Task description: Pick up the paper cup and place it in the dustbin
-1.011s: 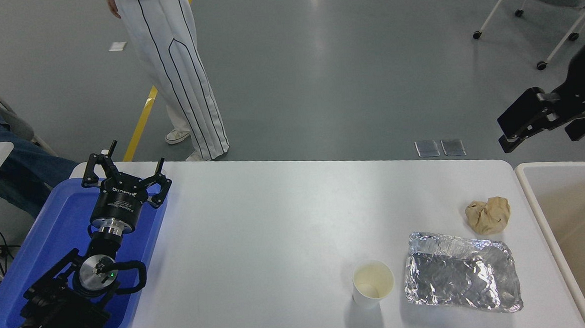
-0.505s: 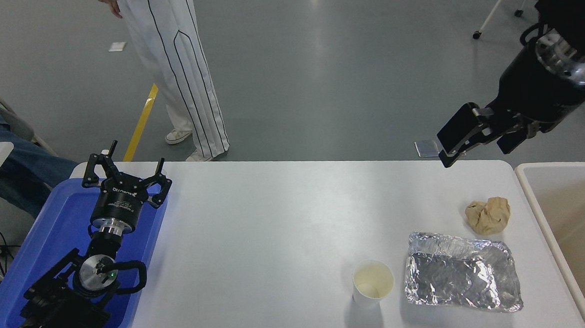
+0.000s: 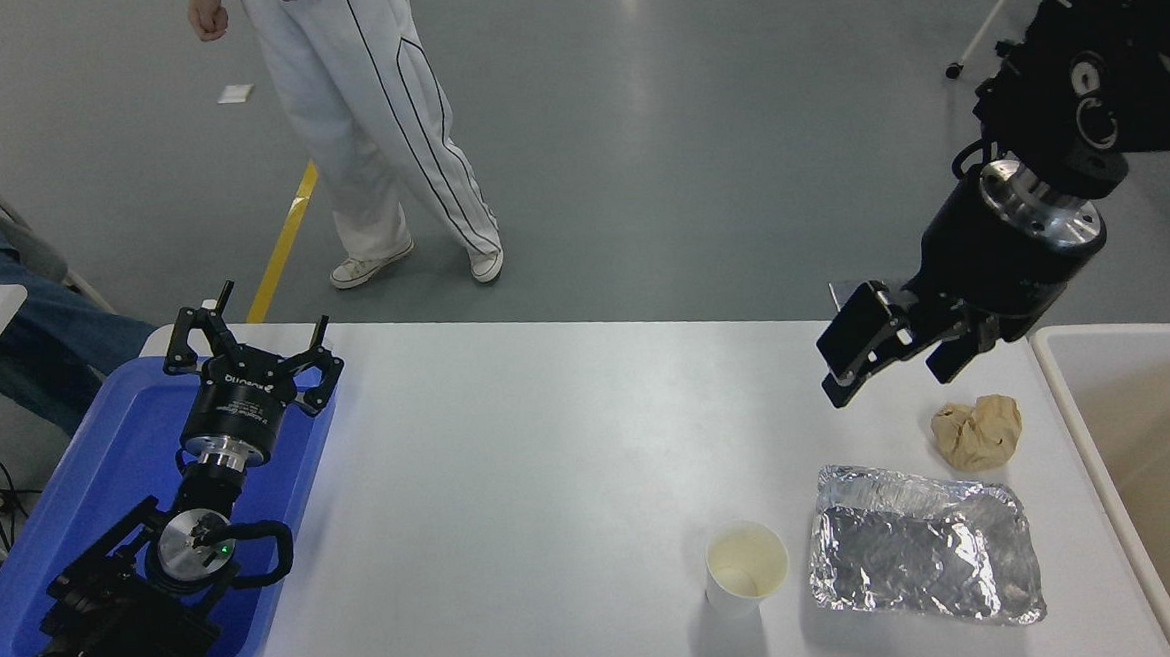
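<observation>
While the paper cup (image 3: 746,567) stands upright near the front edge of the white worktop (image 3: 531,451), nothing touches it; its cream inside faces the camera and its lower wall is partly hidden behind its own rim. Just to its right lies a crinkled foil tray (image 3: 925,556), and beyond that, apart from it, sits a crumpled tan paper ball (image 3: 976,430). Only a slice of the dustbin (image 3: 1059,394) shows at the right edge: its white rim and beige inner wall are cut off by the frame, so its full shape cannot be made out. Over the far right part of the worktop hangs the right claw (image 3: 892,362), well apart from the cup and empty, its fingers spread; the arm behind it runs out of the picture at the upper right. Over a blue tray (image 3: 101,464) at the lower left sits the left claw (image 3: 251,351), also spread and holding nothing, with much of the tray hidden beneath the arm. At the far side a person (image 3: 374,129) in white trousers is seen only from the waist down.
</observation>
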Robot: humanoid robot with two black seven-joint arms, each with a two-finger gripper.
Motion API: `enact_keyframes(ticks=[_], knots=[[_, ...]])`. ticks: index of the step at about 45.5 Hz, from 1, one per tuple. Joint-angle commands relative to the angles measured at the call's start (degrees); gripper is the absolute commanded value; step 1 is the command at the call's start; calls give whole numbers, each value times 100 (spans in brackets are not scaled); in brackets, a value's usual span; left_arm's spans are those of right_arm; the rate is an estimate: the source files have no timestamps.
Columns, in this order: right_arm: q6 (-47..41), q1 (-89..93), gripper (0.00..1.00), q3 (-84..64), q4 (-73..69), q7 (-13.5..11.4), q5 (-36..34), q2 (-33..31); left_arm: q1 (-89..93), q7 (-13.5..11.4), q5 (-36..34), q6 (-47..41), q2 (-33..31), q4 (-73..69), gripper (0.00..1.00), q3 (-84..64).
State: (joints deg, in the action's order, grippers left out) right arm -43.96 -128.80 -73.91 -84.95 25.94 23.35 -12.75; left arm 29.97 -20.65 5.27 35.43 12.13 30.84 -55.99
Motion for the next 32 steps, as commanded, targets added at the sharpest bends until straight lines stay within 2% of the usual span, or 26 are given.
enact_keyframes(ticks=[1, 4, 8, 17, 24, 32], knots=[[756, 759, 97, 61, 14, -1, -339, 18, 0, 0, 0, -1, 0, 1, 100, 0], [1169, 943, 97, 61, 14, -1, -348, 18, 0, 0, 0, -1, 0, -8, 100, 0], [1749, 1154, 89, 61, 14, -27, -340, 27, 0, 0, 0, -1, 0, 1, 100, 0], [2866, 1462, 89, 61, 23, -89, -331, 141, 0, 0, -9, -1, 0, 1, 100, 0], [3051, 1866, 89, 70, 242, -212, -331, 334, 0, 9, -9, 8, 0, 1, 100, 9], [3016, 2236, 89, 219, 295, -212, -331, 378, 0, 9, -9, 8, 0, 1, 100, 9]])
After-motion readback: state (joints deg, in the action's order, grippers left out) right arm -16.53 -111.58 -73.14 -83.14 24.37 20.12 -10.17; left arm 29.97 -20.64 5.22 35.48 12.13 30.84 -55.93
